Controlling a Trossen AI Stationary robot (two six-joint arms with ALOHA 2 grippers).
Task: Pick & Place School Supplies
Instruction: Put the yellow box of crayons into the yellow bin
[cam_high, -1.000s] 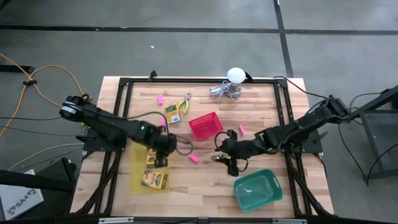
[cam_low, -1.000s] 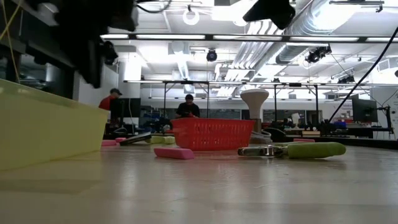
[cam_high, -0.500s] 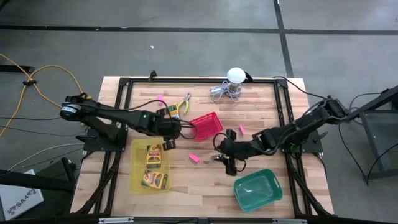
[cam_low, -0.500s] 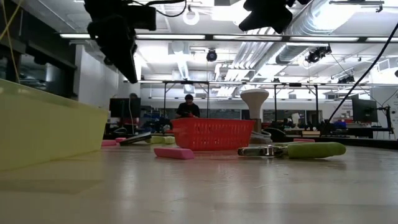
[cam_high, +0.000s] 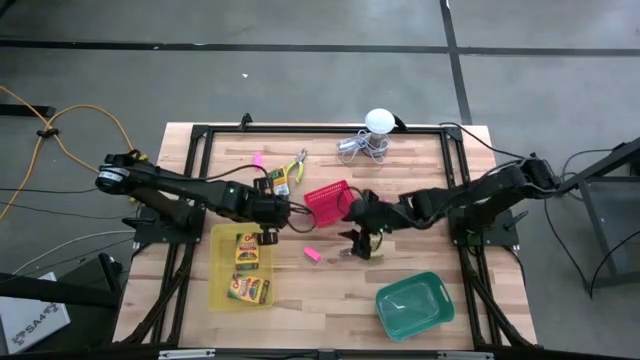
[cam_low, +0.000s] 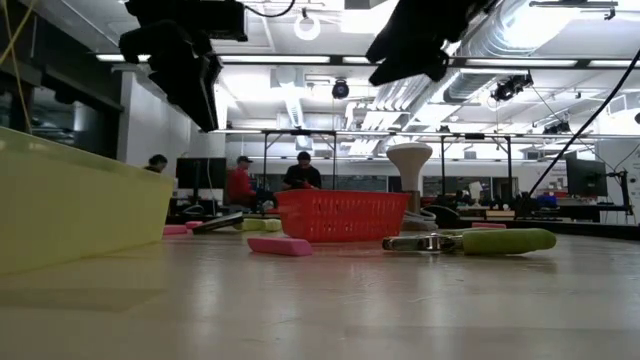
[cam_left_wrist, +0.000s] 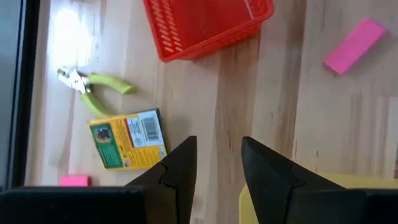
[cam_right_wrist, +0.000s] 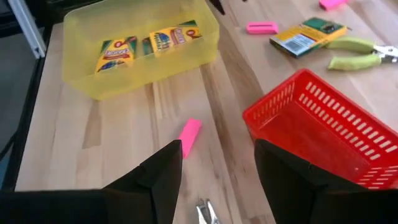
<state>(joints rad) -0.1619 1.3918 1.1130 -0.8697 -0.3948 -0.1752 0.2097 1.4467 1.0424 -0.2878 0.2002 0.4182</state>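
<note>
— Where are your grippers sitting?
— Your left gripper (cam_left_wrist: 214, 168) is hovering open, empty, near the crayon box (cam_left_wrist: 127, 139); your right gripper (cam_right_wrist: 214, 168) is gaping, empty, over the pliers (cam_high: 352, 252).

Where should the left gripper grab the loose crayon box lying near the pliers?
Take the crayon box across its two long edges, coming straight down. It lies flat, face down, so only its thin sides give purchase. The left gripper is open beside it; the pliers lie close to one end.
</note>
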